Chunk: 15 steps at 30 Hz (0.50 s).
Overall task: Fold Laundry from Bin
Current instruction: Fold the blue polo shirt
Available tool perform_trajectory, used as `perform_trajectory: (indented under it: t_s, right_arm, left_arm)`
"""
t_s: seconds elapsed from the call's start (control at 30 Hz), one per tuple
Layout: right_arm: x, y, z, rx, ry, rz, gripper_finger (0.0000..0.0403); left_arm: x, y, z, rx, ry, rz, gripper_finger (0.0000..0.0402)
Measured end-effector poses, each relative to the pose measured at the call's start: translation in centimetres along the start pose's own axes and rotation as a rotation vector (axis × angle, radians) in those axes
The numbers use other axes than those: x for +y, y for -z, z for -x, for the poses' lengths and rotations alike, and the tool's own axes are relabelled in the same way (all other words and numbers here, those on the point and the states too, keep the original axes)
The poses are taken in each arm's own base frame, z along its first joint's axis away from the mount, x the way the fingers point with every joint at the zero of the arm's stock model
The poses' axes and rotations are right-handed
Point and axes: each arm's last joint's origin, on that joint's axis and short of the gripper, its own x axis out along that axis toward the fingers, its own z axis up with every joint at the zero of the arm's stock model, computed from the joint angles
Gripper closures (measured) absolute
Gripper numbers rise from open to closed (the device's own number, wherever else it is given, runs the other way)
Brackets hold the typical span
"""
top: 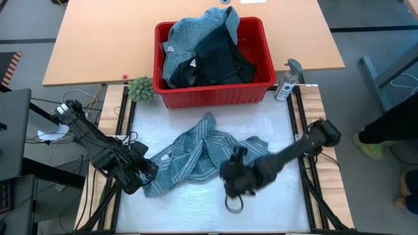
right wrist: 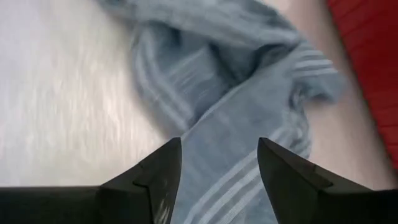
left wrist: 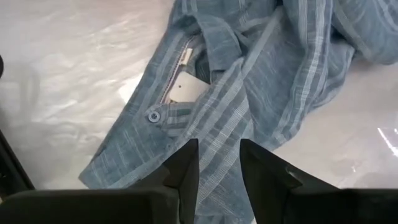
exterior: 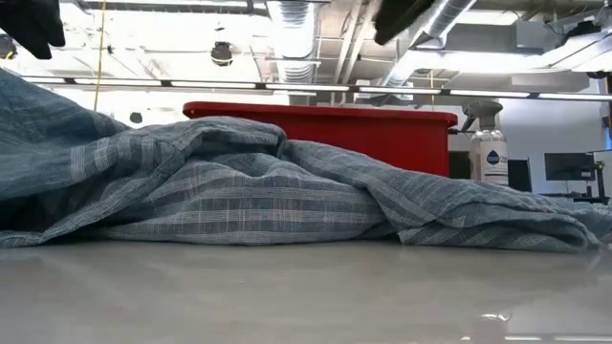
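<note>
The blue-grey white-striped shirt (top: 196, 156) lies crumpled on the white mat, with its collar and label end (left wrist: 183, 87) toward the table's left. My left gripper (left wrist: 217, 155) hangs open well above that left end (top: 153, 183), pointing steeply down. My right gripper (right wrist: 219, 155) is open too and blurred. It hovers over the shirt's right part (top: 255, 153). The red bin (top: 209, 94) stands at the mat's far edge, holding light blue denim-like laundry (top: 189, 39) and dark pieces (top: 219, 62).
A spray bottle (top: 286, 81) stands right of the bin and a small green plant (top: 140, 89) left of it. A wooden table (top: 98, 46) lies beyond. Bare mat (top: 189, 212) stretches along the near edge. Part of a person (top: 392, 124) shows at the far right.
</note>
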Motion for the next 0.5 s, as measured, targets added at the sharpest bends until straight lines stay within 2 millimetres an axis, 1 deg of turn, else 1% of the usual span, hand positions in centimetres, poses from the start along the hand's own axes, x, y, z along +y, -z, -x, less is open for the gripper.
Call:
perform_trajectory:
  t_s: [0.07,0.13,0.27,0.33,0.43,0.5]
  right_arm:
    - [2.0,1.2,-1.2,0.028,0.028,0.055,0.0170]
    - [3.7,2.2,-2.7,0.067,0.035,0.070,0.0170]
    - [6.0,3.6,-5.7,0.115,0.084,0.047,0.0170]
    - [6.7,4.3,-7.4,0.146,0.129,0.021,0.0170]
    - [6.6,5.4,-9.5,0.225,0.219,-0.009,0.0170]
    - [6.6,5.6,-10.7,0.257,0.222,-0.021,0.0170]
  left_arm:
    - [0.0,0.0,0.0,-0.008,0.003,-0.008,0.0299]
    - [0.0,0.0,0.0,-0.011,0.005,-0.018,0.0299]
    - [-0.1,0.0,0.0,-0.019,0.009,-0.050,0.0299]
    - [-0.1,-0.1,0.0,-0.022,0.010,-0.055,0.0299]
    - [-0.1,-0.1,0.0,-0.029,0.013,-0.055,0.0299]
    - [-0.1,-0.1,0.0,-0.031,0.013,-0.061,0.0299]
